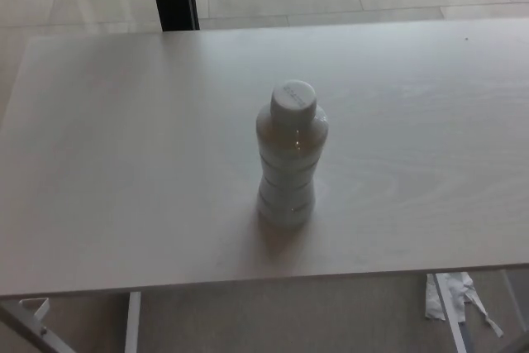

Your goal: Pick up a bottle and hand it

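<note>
Near table [99, 163] front edge, bottle [288, 155] stands upright.

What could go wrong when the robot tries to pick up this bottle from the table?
The bottle stands upright, tall and narrow with a ribbed waist, so a sideways bump from an approaching hand could likely tip it over. Its surface looks smooth and rounded, so a grasp placed too high near the cap might slip. No robot hand is in view yet, so the whole approach across the table remains to be done.
</note>
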You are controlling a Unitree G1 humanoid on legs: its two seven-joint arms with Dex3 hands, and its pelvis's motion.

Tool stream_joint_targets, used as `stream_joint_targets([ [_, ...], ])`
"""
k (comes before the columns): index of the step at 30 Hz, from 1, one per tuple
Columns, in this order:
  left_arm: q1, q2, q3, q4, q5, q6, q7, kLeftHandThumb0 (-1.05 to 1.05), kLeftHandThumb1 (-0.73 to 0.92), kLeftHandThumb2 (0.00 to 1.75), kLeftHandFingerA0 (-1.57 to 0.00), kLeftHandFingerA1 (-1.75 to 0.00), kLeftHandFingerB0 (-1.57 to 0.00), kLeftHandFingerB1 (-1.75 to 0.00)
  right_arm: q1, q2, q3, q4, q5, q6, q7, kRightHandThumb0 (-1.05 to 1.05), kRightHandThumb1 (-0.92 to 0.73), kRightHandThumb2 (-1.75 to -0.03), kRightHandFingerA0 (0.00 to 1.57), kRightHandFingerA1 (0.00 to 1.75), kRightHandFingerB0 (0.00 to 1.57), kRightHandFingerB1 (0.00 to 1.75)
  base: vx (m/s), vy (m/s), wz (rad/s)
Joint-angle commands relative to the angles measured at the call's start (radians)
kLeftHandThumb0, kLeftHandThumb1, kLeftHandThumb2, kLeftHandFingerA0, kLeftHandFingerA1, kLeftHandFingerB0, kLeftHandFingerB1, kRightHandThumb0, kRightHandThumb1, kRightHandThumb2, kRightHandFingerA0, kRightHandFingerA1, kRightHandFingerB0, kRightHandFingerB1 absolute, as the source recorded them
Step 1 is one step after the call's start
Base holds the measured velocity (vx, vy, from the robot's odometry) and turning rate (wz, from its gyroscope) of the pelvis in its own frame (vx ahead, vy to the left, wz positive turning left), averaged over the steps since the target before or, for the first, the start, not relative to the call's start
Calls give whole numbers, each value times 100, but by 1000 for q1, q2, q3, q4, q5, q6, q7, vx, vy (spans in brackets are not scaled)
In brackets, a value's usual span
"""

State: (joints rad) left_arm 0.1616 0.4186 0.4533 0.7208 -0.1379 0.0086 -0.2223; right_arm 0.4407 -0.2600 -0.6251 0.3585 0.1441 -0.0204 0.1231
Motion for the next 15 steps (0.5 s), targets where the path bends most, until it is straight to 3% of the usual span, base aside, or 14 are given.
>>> stream_joint_targets([
  [1,-49,65,183,-101,-185,127,10,-59,42,54,-78,-60,-43,-45,35,6,-154,-147,233,-2,68,-80,-59,-58,48,60,26,47,0,0,0],
  [2,-64,62,201,-113,-187,143,39,-58,43,54,-78,-62,-43,-47,33,8,-159,-154,237,4,71,-78,-59,-58,52,63,27,47,0,0,0],
  [3,-90,59,232,-125,-198,153,84,-60,34,75,-77,-73,-42,-56,25,13,-166,-150,249,9,77,-84,-48,-88,46,64,24,53,0,0,0],
  [4,-100,56,248,-179,-189,161,124,-62,49,55,-76,-79,-33,-49,22,12,-166,-142,250,5,88,-79,-47,-87,38,61,23,52,0,0,0],
  [5,-103,54,258,-204,-182,168,138,-62,49,55,-76,-79,-33,-49,21,13,-167,-141,249,4,94,-79,-47,-87,38,61,23,52,0,0,0],
  [6,-107,49,265,-227,-171,180,153,-65,48,55,-81,-85,-33,-52,18,14,-170,-134,251,-2,100,-75,-58,-58,44,57,29,44,0,0,0],
  [7,-112,44,271,-258,-160,193,176,-65,48,55,-81,-85,-33,-52,13,14,-173,-121,255,-13,108,-75,-58,-58,44,57,29,44,0,0,0],
  [8,-138,52,277,-290,-139,227,218,-66,39,81,-65,-88,-30,-57,19,14,-172,-138,251,8,100,-78,-58,-59,49,59,29,46,0,0,0],
  [9,-159,58,282,-325,-124,252,251,-67,51,56,-52,-88,-35,-56,18,13,-172,-143,251,16,98,-81,-46,-88,46,63,23,51,0,0,0],
  [10,-182,61,291,-375,-116,284,282,-67,50,55,-52,-88,-35,-58,15,14,-171,-148,255,24,95,-86,-49,-87,50,64,29,54,0,0,0],
  [12,-218,62,302,-439,-111,343,321,-65,50,55,-58,-87,-38,-59,18,15,-166,-156,252,24,96,-82,-48,-88,46,64,25,53,0,0,0],
  [13,-239,67,302,-453,-103,361,334,-62,49,55,-73,-87,-40,-58,22,16,-164,-158,248,18,97,-76,-59,-58,49,60,29,46,0,0,0],
  [14,-316,88,279,-462,-62,375,379,-67,34,78,-74,-81,-43,-64,14,17,-164,-136,249,-2,103,-85,-49,-88,48,65,27,54,0,0,0],
  [15,-315,86,282,-466,-60,380,380,-67,34,78,-74,-81,-43,-64,15,16,-163,-136,248,-2,103,-85,-49,-88,48,65,27,54,0,0,0],
])
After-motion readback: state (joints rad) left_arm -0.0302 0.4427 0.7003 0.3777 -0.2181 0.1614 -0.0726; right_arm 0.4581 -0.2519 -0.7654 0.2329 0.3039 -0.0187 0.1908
